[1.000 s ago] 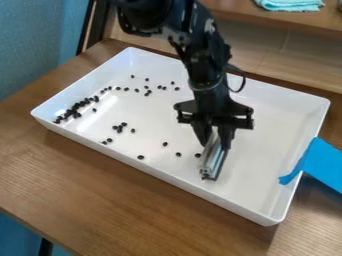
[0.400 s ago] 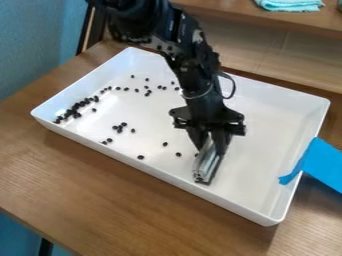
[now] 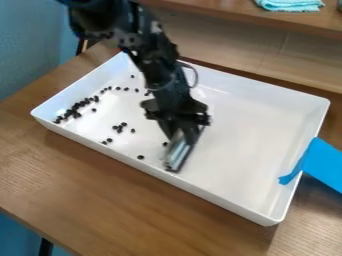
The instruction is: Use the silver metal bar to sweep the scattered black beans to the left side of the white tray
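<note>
Bar (image 3: 178, 154) seemingly clasped in hand (image 3: 182, 133).

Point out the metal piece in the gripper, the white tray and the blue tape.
Metal piece (image 3: 177, 152): camera view, middle of its length.
White tray (image 3: 250, 130): camera view, bare floor.
Blue tape (image 3: 321, 164): camera view, middle of the strip.
</note>
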You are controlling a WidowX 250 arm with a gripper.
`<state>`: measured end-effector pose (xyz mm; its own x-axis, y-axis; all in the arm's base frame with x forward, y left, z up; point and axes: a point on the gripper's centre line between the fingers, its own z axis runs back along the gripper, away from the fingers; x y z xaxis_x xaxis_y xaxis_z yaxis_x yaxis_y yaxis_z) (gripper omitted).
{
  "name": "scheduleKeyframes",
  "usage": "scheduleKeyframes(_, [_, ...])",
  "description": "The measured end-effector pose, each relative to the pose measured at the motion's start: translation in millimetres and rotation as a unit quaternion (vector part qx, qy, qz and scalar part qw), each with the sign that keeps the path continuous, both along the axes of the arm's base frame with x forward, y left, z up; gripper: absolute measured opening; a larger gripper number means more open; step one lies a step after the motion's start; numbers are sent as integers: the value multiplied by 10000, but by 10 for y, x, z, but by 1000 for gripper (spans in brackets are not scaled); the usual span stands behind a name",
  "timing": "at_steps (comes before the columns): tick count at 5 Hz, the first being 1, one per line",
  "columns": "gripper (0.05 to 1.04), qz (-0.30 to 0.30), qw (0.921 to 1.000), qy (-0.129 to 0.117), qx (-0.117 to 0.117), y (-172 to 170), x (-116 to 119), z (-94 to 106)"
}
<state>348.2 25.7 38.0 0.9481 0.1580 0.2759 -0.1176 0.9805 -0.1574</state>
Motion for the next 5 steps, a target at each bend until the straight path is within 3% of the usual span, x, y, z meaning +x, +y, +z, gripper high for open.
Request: scheduleKeyframes(5, [373,23,9998,-8,183,1123,-209,55])
